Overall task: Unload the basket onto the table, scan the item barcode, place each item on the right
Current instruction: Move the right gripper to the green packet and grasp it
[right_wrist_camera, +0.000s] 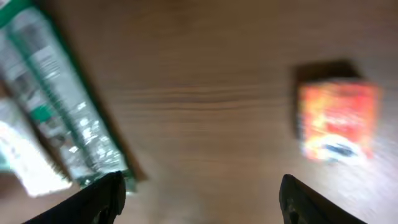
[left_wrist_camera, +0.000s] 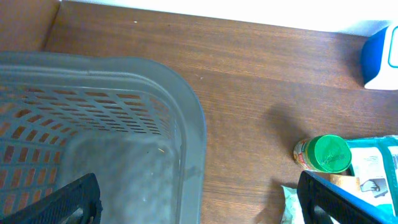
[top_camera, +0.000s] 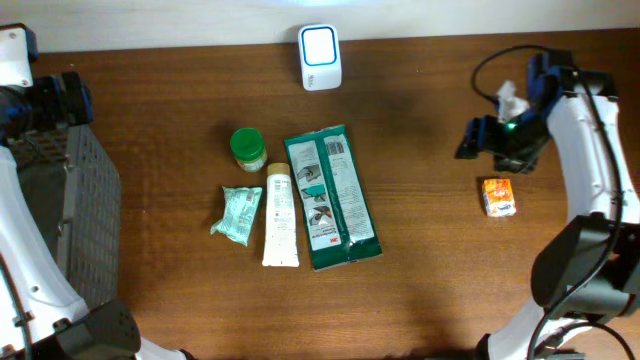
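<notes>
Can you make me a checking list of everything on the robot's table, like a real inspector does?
Surface: brown wooden table, no spills seen.
Job's things: white and blue barcode scanner at the far edge; small orange box lying flat on the right.
Clutter: green-lidded jar, white tube, large green pouch and small mint packet grouped mid-table; grey plastic mesh basket on the left.
Pincers: left pincer open, empty, at the basket; right pincer open, empty, near the orange box.
Cables: black cable looping by the right arm.
Surroundings: pale strip beyond the table; nothing else seen.
</notes>
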Available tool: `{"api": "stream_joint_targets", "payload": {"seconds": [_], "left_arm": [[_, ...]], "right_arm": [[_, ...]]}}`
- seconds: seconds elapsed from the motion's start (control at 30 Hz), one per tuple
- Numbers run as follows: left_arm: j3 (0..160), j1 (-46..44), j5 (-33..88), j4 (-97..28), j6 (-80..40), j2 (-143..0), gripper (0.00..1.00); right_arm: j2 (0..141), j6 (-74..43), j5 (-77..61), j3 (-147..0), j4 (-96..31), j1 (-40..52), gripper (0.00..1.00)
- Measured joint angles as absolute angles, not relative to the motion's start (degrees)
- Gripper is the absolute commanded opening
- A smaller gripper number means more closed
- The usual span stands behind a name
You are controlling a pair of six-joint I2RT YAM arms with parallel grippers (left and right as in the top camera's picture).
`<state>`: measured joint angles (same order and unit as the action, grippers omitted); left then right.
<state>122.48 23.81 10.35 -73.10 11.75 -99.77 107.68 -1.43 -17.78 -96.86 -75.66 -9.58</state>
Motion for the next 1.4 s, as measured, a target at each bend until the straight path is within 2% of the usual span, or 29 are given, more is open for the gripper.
{"api": "stream_joint_targets", "payload": {"seconds": [0.23, 0.67, 1.07, 1.4], "left_arm": [[122.48, 23.81, 10.35, -73.08, 11.75, -99.77, 0.99], [122.48, 23.81, 10.33, -73.08, 11.75, -99.77, 0.99], [122.48, 23.81, 10.35, -73.08, 11.75, -99.77, 0.99], [122.48, 23.81, 10.35, -73.08, 11.75, -99.77, 0.99]], "right_arm": [[111.61, 1.78, -24.88, -96.84, -71.99, 1.1, 0.76], [124.38, 4.78, -32.38, -96.31, -63.92, 11.99, 0.76], [129.36, 4.73, -39.03, -94.59, -60.77, 13.02, 0.75], [129.29, -0.56, -50.33, -89.3, -51.46, 13.34, 0.63]]}}
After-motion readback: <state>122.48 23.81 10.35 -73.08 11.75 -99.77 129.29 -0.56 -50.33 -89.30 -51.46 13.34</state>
